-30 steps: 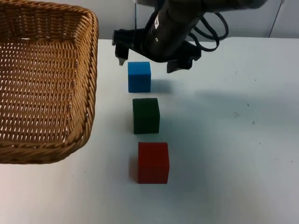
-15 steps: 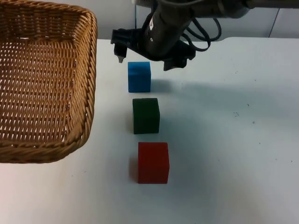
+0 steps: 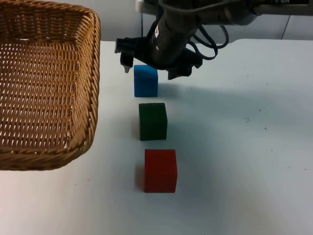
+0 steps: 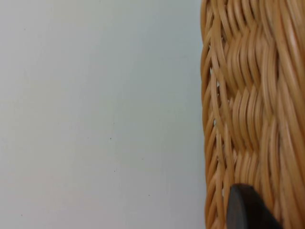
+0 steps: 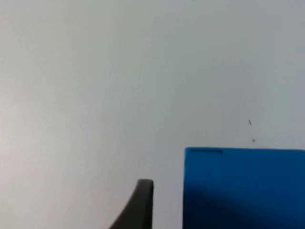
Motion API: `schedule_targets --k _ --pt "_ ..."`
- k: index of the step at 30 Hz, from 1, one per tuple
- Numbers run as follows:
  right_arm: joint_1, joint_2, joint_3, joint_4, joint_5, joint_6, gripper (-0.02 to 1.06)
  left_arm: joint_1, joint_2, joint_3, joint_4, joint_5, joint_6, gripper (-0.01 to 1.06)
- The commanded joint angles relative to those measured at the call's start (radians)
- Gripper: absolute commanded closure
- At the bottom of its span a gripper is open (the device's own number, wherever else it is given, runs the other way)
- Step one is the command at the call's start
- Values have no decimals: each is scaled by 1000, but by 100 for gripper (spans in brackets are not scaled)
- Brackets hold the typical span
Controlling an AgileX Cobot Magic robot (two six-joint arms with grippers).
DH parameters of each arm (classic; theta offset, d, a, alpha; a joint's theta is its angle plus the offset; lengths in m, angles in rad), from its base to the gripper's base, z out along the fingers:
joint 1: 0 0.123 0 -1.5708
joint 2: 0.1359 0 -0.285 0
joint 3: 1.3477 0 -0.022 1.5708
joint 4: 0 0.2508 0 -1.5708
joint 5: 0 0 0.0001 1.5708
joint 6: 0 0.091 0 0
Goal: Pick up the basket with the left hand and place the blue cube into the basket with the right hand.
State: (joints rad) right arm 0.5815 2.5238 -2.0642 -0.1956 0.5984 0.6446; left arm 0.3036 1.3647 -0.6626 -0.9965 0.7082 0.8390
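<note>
The woven wicker basket [image 3: 44, 83] hangs at the left in the top view, and its rim [image 4: 248, 95] shows up close in the left wrist view with a black fingertip [image 4: 242, 210] against it; the left gripper is shut on the basket. The blue cube [image 3: 145, 81] stands on the table at the far end of a row of cubes. My right gripper [image 3: 149, 71] is open just over the blue cube, one finger on each side of it. In the right wrist view the blue cube [image 5: 243, 188] lies beside one fingertip [image 5: 140, 205].
A dark green cube [image 3: 152, 121] and a red cube [image 3: 160, 170] stand in line in front of the blue one. The white table [image 3: 244, 147] stretches bare to the right. The grey wall runs behind the right arm.
The right gripper has slid a little left and lower, so its fingers now straddle the blue cube. The basket has shifted slightly left.
</note>
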Motion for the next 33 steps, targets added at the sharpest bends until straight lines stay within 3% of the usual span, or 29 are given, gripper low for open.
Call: schedule_targets --k 1,10,14,15,19,20,23,33 --pt "-3 15 -8 25 -12 -25 19 2 -7 1 -25 4 0 105" --pt "-3 17 -8 29 -24 -27 27 2 -7 1 -28 4 0 105" --pt "-3 19 -8 23 -24 -25 47 2 -7 1 -28 4 0 105" --pt "-3 19 -8 23 -24 -25 47 2 -7 1 -28 4 0 105" --pt "-3 19 -8 5 -24 -18 76 2 -7 1 -28 4 0 105" --pt "-3 19 -8 5 -24 -18 76 2 -7 1 -28 4 0 105" --pt "-3 19 -8 5 -24 -18 104 2 -7 1 -28 4 0 105" --pt "-3 -128 -11 -24 27 -100 105 2 -7 1 -26 4 0 105"
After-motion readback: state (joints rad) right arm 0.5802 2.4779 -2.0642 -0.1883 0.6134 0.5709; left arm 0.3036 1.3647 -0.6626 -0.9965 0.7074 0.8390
